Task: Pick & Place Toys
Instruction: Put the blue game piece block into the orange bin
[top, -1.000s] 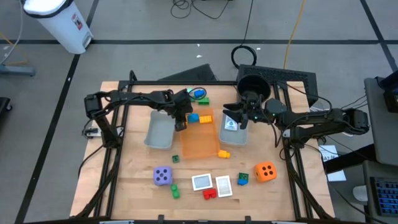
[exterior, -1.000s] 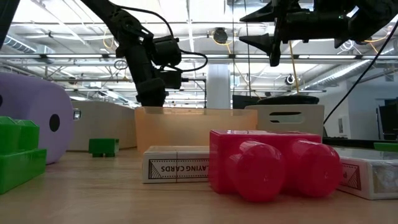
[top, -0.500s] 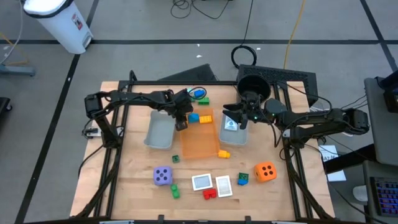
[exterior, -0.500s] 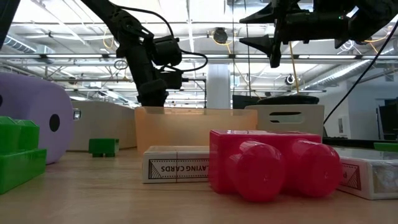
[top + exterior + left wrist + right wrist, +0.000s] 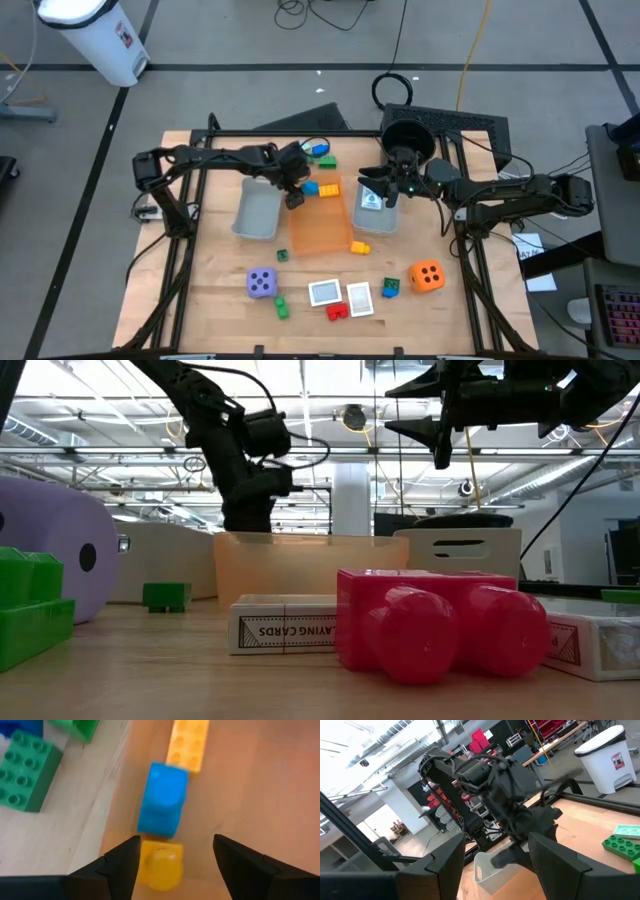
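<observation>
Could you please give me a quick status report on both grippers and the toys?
Left gripper open over orange tray, blue brick and yellow brick lying just beneath. Right gripper open, empty, above right grey tray. Nothing in the way.

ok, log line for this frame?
left gripper: open over orange tray, blue brick and yellow brick below | right gripper: open, empty, over grey tray

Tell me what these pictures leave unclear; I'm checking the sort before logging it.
- High view: the left end effector covers part of the orange tray.
- Low view: the red brick blocks the table behind it.
- Left wrist view: the yellow brick is cut off by the edge.
- High view: the cards' print is too small.
</observation>
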Controlling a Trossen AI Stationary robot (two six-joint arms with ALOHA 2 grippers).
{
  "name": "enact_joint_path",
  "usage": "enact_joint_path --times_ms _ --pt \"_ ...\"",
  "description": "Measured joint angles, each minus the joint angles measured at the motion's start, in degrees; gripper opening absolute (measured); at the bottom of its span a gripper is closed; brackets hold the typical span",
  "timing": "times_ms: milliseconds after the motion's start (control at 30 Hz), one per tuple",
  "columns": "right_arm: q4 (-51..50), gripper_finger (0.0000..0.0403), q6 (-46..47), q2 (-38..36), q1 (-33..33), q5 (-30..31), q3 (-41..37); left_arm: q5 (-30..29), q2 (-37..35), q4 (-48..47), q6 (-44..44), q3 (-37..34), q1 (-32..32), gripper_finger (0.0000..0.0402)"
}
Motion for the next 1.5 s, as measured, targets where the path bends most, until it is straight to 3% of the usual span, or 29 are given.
enact_joint_path --times_ms 367,667,933,1067,1500 --pt "0.5 0.021 0.0 0.0 0.0 -0.1 0.0 3.6 -10.2 12.0 -11.0 0.0 -0.3 0.0262" --pt "0.3 0.021 0.0 -0.1 0.0 -0.3 0.0 6.8 -19.1 36.3 -20.7 0.0 -0.4 0.0248" --pt "0.3 0.021 0.0 -0.1 0.0 -0.3 0.0 6.9 -20.9 55.4 -25.0 0.0 -0.4 0.0229" --pt "0.3 0.021 0.0 -0.1 0.0 -0.3 0.0 6.8 -21.0 55.1 -23.9 0.0 -0.4 0.0223" --pt "0.2 0.021 0.0 -0.1 0.0 -0.3 0.0 6.9 -20.9 41.1 -25.9 0.0 -3.5 0.0223"
